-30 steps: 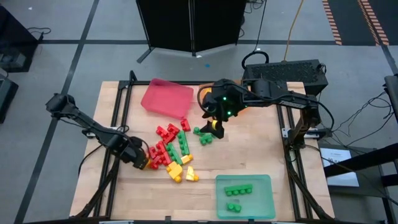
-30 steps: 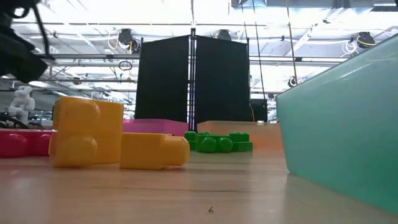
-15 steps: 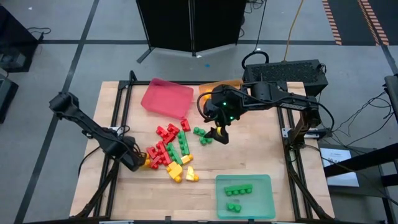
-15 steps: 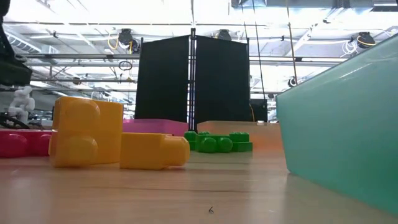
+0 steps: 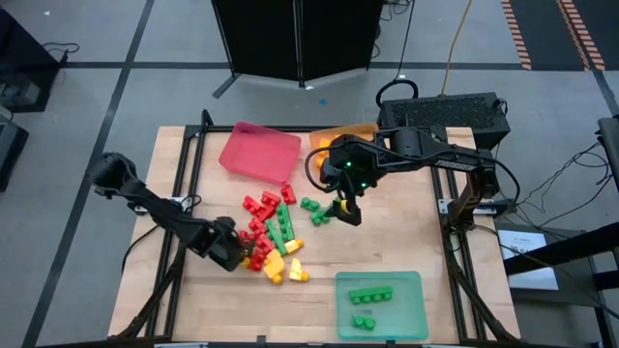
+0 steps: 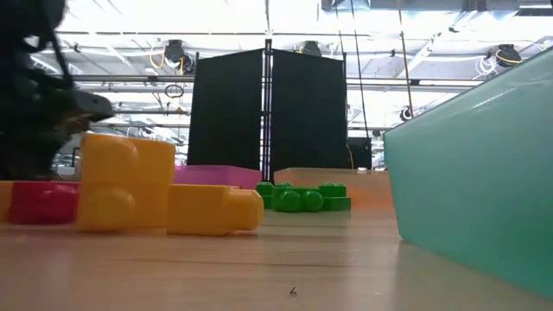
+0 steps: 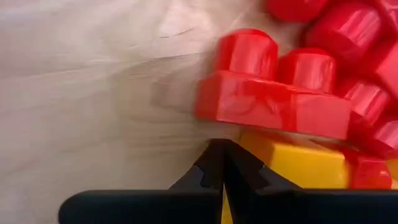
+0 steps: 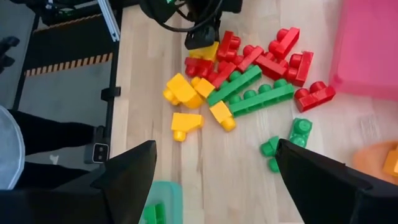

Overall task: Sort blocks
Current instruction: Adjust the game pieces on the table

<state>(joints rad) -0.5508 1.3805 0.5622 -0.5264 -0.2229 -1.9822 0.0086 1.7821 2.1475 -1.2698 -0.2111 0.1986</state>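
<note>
The wooden table fills the middle of the high view, with three trays on it. The red tray lies toward 11 o'clock, the green tray sits at 5 o'clock with a few green bricks inside, and only an edge of the orange tray shows at 12 o'clock, behind the right arm.

The blocks lie in a loose heap of red, green and yellow just left of the table's centre. A small cluster of green bricks sits apart at the heap's 2 o'clock, and a few yellow bricks lie at its 5 o'clock.

The left gripper is down at the heap's 8 o'clock edge. In the left wrist view its fingers meet tip to tip, clenched, right against a yellow brick that lies under a red brick; only a thin strip of yellow shows between them.

The right gripper hangs just beside the green cluster, at its 3 o'clock. In the right wrist view its two fingers stand wide apart, released, with nothing between them, above bare wood.
</note>
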